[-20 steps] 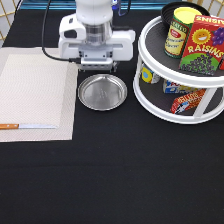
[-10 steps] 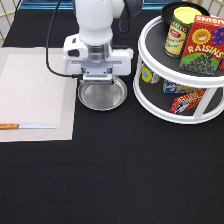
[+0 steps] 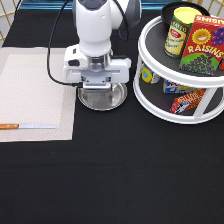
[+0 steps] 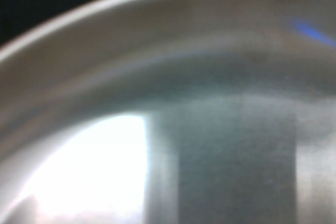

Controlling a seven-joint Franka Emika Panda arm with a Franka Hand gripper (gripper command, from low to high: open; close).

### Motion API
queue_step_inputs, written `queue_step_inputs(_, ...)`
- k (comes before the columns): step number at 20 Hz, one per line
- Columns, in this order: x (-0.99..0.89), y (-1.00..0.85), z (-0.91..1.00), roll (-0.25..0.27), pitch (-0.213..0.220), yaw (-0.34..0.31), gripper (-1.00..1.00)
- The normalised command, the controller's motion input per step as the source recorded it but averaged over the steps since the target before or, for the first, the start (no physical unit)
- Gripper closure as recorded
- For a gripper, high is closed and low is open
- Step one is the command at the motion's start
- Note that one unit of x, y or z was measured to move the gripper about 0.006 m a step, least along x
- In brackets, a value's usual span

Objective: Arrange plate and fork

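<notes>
Gripper [image 3: 98, 89]: lowered directly over the plate, at its upper rim in the exterior view; the gripper is open.
Plate [image 3: 107, 100]: round, shiny metal, flat on the black tablecloth [image 3: 125, 170], just beside the placemat's right edge in the exterior view. Its upper part is hidden under the gripper. The wrist view is filled by the plate's surface [image 4: 187, 140], with its rim curving across one corner.
Placemat [image 3: 35, 95]: pale, rectangular, to the left of the plate in the exterior view.
Knife [image 3: 27, 126]: wooden handle, flat blade, lying on the placemat's lower edge, well apart from the plate.
Rack [image 3: 170, 102]: white, round, two tiers, just right of the plate; top tier holds a can [image 3: 181, 30] and a raisin box [image 3: 202, 45].
Fork: not visible in either view.
</notes>
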Motion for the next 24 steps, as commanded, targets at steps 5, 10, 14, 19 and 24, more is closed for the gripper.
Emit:
queue_step_inputs(5,0.38,-0.59,0.0,0.094,0.103,0.0,-1.0)
queue_step_inputs(10,0.35,-0.69,0.03,0.081,0.101,0.0,-1.0)
queue_step_inputs(14,0.28,-0.85,0.07,0.096,0.088,0.0,-1.0)
queue_step_inputs(19,0.18,-0.92,0.02,0.11,0.071,0.002,-1.0)
queue_step_inputs(24,0.19,-0.98,0.0,0.108,0.064,0.009,-1.0)
